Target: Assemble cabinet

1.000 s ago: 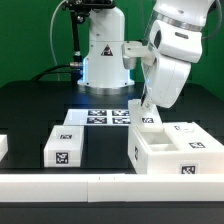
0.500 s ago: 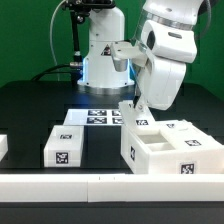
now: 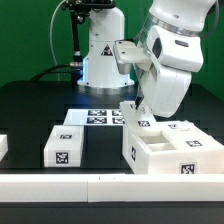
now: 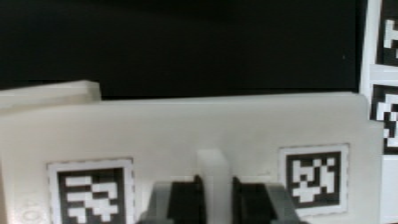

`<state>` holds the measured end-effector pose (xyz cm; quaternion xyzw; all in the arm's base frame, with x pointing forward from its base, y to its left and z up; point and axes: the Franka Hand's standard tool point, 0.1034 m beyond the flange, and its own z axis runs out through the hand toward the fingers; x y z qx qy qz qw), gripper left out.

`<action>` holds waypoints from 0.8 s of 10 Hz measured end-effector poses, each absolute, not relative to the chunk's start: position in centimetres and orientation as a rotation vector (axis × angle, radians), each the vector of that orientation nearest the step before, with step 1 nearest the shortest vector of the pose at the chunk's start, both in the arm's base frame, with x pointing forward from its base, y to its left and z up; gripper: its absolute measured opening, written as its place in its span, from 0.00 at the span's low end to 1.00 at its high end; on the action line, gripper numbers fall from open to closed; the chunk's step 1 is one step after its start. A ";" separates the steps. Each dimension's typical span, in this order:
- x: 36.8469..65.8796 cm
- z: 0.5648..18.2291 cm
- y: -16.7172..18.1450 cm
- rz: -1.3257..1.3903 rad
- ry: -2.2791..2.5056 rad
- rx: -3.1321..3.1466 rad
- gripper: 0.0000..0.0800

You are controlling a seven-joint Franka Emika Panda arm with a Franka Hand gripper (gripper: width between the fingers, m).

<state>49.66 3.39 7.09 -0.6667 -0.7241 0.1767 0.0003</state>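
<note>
My gripper (image 4: pixel 214 200) is clamped on the thin raised handle of a white panel at the cabinet (image 3: pixel 172 152), which stands at the exterior view's right; the wrist view cuts off my fingers (image 4: pixel 175 205); the tags (image 4: pixel 317 178) look blurred

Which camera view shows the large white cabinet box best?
The exterior view. It shows nearly the whole cabinet box, with its open compartments, inner divider and tagged walls, and where it stands on the table. The wrist view shows only one white panel at it close up, with two tags. The box's shape cannot be read from that view.
</note>
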 end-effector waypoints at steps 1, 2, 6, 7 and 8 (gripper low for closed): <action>49.7 7.1 3.4 0.555 -2.274 -2.094 0.08; 49.7 7.1 3.3 0.555 -2.273 -2.095 0.08; 49.7 7.2 1.7 0.447 -2.203 -2.061 0.08; 49.7 7.2 1.6 0.450 -2.183 -2.086 0.08; 49.6 7.1 1.8 0.452 -2.169 -2.104 0.08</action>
